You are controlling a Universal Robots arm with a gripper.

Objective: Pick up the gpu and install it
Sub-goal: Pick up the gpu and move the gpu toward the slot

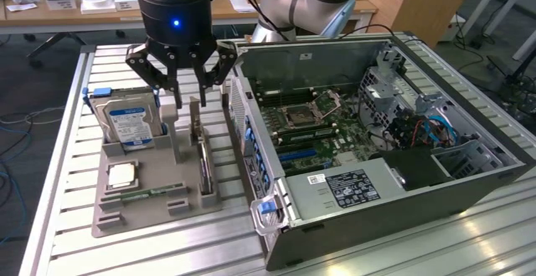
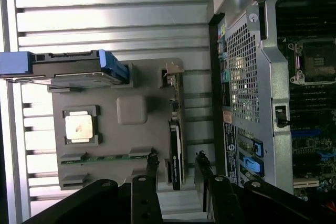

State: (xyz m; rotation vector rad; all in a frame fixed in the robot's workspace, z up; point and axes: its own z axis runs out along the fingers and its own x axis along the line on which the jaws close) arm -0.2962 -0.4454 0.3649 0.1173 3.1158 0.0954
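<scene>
Black gripper (image 1: 191, 97) parted, above upright gpu (image 2: 175, 140)

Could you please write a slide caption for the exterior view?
Open claw poised over the gpu, standing on edge in a grey parts tray beside the opened computer case.

The tray (image 1: 113, 221) is sitting on the table (image 1: 167, 251). The hard drive (image 1: 125, 122) is standing at the tray's far end in the exterior view, the processor (image 1: 122, 174) and memory stick (image 1: 144, 194) lying in front of it. The gpu (image 1: 203, 157) is standing along the tray's edge nearest the computer case (image 1: 377, 226), the gripper (image 1: 187, 97) hanging above it, one finger either side.
</scene>
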